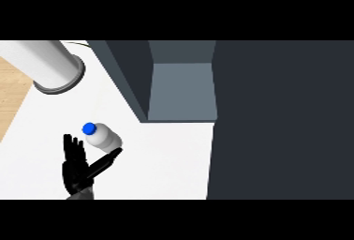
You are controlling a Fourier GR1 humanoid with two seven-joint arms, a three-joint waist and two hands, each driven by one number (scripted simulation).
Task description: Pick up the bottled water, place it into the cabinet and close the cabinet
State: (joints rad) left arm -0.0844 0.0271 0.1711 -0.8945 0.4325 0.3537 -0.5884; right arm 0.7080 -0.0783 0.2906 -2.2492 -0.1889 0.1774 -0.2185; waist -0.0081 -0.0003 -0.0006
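Head view, looking steeply down at a white counter [166, 159]: a small bottle of water [102, 136] stands on the open counter top, left of centre. Its body is white to pale grey, short and rounded at the shoulder, and it is topped by a bright blue cap [89, 128] that faces up and slightly left toward the camera. The bottle appears tipped a little from this angle, cap end toward the upper left; whether it truly leans or only seems to cannot be told.

Just below the bottle, the robot's black left hand [75, 171] comes in from the lower edge. Its fingers [72, 147] are straight and spread, pointing up the frame just left of the bottle, while the thumb [105, 162] stretches out toward the upper right, its tip at the bottle's lower edge. Nothing is curled round the bottle; contact there cannot be confirmed.

Above and to the right, the dark grey cabinet [276, 122] stands open, showing a paler grey interior [181, 89]. The bottle sits outside it, near its lower left corner. A thick white cylinder [48, 63] with a grey rim crosses the upper left corner, beside a strip of wood-toned floor [14, 93]. The right hand does not show.
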